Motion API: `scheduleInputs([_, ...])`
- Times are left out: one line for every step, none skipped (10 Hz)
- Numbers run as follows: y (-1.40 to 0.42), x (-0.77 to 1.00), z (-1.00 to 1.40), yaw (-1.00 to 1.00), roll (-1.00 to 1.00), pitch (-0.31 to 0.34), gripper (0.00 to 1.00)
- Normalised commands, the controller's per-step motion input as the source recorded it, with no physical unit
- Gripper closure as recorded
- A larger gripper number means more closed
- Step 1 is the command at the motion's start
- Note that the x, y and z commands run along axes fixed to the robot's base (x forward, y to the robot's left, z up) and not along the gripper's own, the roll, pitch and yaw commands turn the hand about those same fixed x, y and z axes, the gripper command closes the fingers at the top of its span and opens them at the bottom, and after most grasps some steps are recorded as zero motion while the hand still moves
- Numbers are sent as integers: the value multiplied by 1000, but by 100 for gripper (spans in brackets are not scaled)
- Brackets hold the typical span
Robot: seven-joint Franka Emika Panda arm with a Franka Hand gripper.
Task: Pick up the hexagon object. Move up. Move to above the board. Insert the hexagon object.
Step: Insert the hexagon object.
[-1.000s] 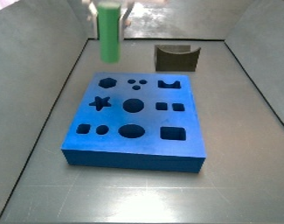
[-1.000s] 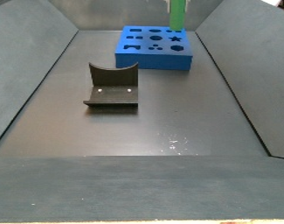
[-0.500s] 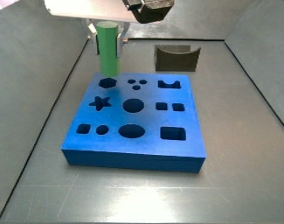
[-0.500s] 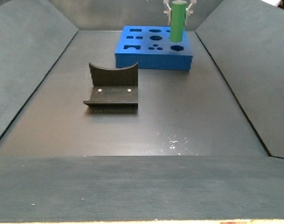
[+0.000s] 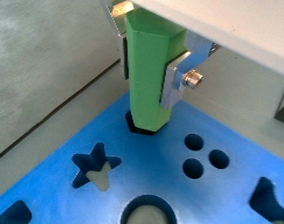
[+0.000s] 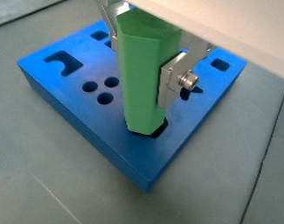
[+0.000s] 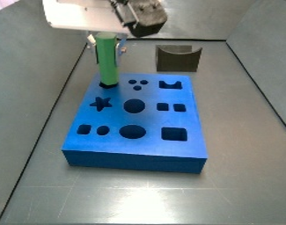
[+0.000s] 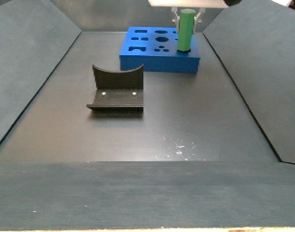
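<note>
1. Tool [image 5: 154, 59] sits above the far corner of the board [image 7: 145, 132], clamped on the upper part of the hexagon object [image 5: 152, 74]; silver fingers [image 5: 179, 77] press its sides in both wrist views.
2. Hexagon object [image 6: 147, 79] stands upright, bright green, its lower end just above the dark hexagon hole at the board's corner [image 6: 121, 131].
3. In a side view the peg [image 7: 107, 60] hovers just over the board's far-left hole; in a side view it [image 8: 183, 31] stands at the board's [image 8: 162, 56] near right corner.
4. Star hole [image 5: 95, 164] and small round holes [image 5: 204, 150] lie just beside the peg.
5. Dark notched block [image 7: 178, 58] rests on the grey surface [image 7: 245, 176] behind the board, apart from it; fixture [image 8: 115, 91] stands well apart from the board.
</note>
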Motion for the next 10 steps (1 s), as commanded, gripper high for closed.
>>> scheduleInputs([-14,-89,-60,-69,3,0,100])
scheduleInputs([0,0,-106,0,14,0,100])
scheduleInputs([0,0,-529,120,186,-80,100])
scheduleInputs([0,0,-157,86,51,0,100])
scheduleInputs([0,0,0,0,6,3,100])
scheduleInputs([0,-226,-43,-194,46,0,100])
scheduleInputs([0,-317,-71,-280,54,0,100])
scheduleInputs([120,-286,-209,0,46,0,100])
scheduleInputs([109,-237,-369,320,0,-111,100])
scheduleInputs([77,-97,-331,463,0,-129,100])
